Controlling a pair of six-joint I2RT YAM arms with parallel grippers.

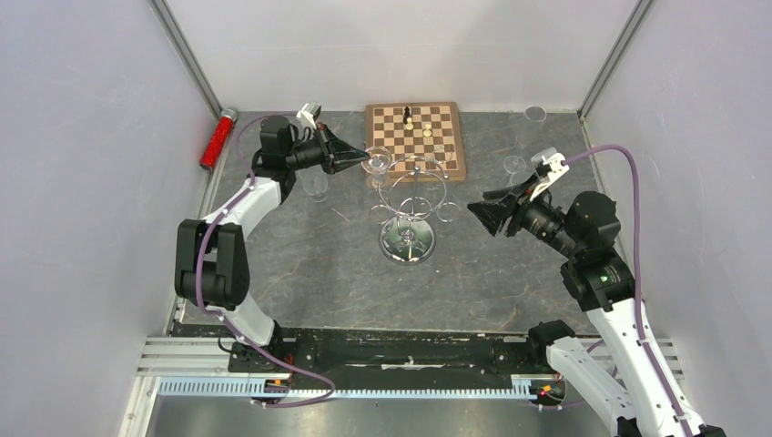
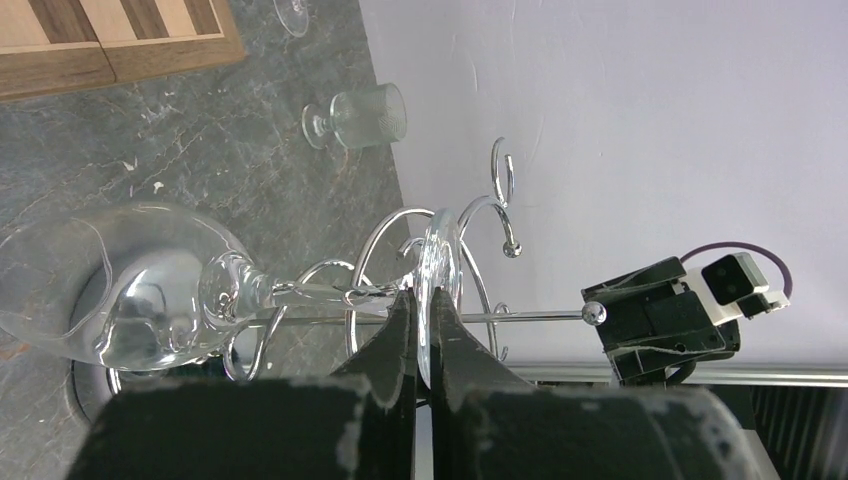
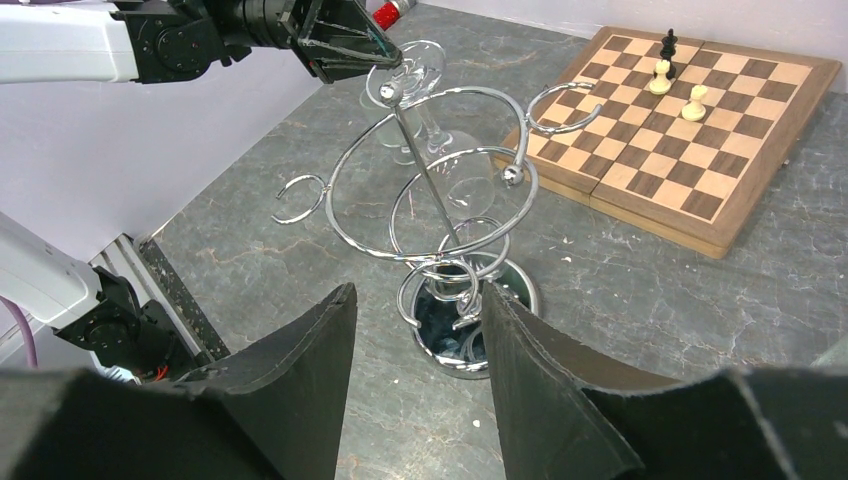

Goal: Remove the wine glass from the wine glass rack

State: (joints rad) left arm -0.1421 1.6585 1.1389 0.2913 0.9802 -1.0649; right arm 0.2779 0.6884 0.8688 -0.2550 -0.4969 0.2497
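The chrome wine glass rack (image 1: pixel 409 198) stands mid-table on its round mirrored base. A clear wine glass (image 1: pixel 376 165) hangs bowl-down from a loop arm on the rack's far left side. My left gripper (image 1: pixel 362 161) is shut on the edge of the glass's foot. In the left wrist view both fingers of the left gripper (image 2: pixel 422 296) pinch the foot disc, with the wine glass's bowl (image 2: pixel 130 300) to the left and the rack's post (image 2: pixel 530 317) behind. My right gripper (image 3: pixel 415 290) stands open with nothing between its fingers, to the right of the rack (image 3: pixel 440 250) and apart from it.
A wooden chessboard (image 1: pixel 416 137) with a few pieces lies behind the rack. A red cylinder (image 1: pixel 217 138) lies at the back left wall. Small clear glasses (image 1: pixel 515 166) sit at the back right, and a ribbed glass (image 2: pixel 360 118) stands on the table there.
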